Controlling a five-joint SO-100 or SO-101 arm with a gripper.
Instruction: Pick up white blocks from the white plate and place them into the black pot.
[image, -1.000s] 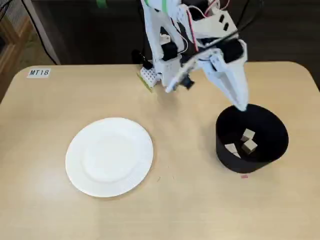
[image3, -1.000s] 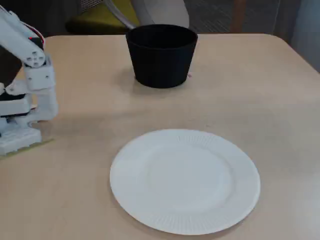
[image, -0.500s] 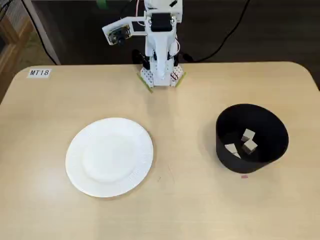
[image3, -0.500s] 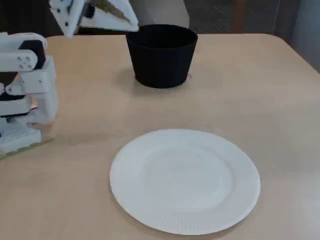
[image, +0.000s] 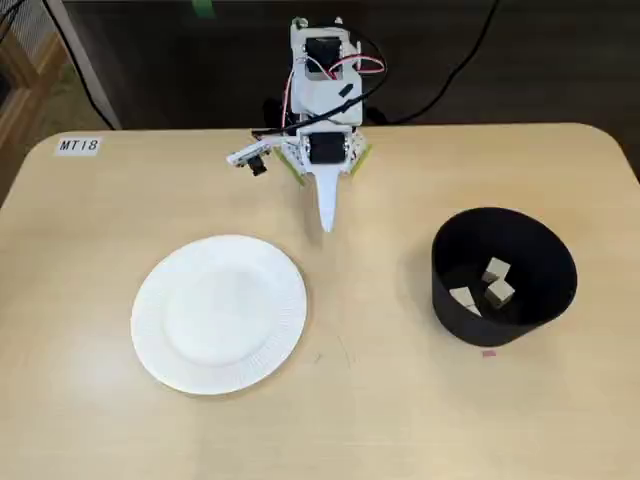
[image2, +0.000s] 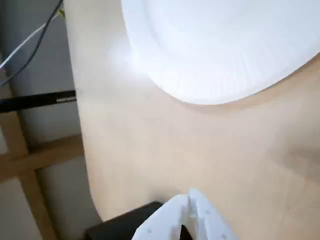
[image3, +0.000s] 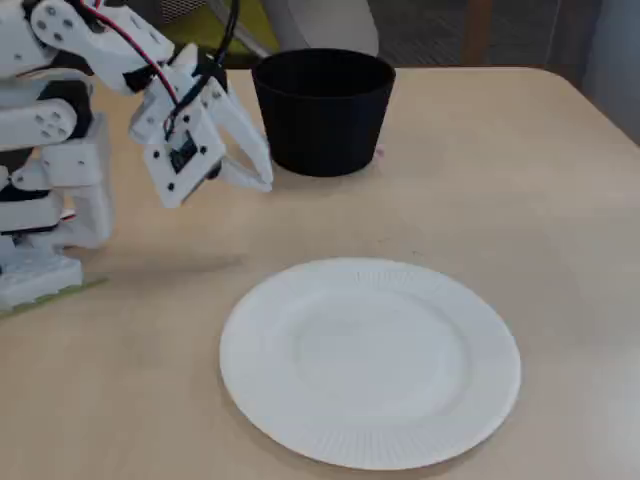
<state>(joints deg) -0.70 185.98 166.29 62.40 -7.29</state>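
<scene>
A light wooden tabletop (image: 380, 400) carries everything. In a fixed view from above, one white arm (image: 322, 90) stands at the middle of the far edge. One white plate (image: 219, 313), round with a ridged rim and the widest object, lies left of centre toward the near edge and has nothing on it. One black pot (image: 503, 275), round with tall straight walls, stands toward the right edge, well apart from the plate. Inside the pot lie three white blocks (image: 494, 283), small cream cubes bunched close together on its floor. A small label reading MT18 (image: 78, 145) sits at the far left corner.

The gripper (image: 327, 222) points out over the bare tabletop between arm base and plate, above the surface and touching nothing. In the fixed view from the side, the gripper (image3: 262, 182) hangs beside the pot. Its fingers lie closed together, tips nearly meeting, and it holds nothing.
</scene>
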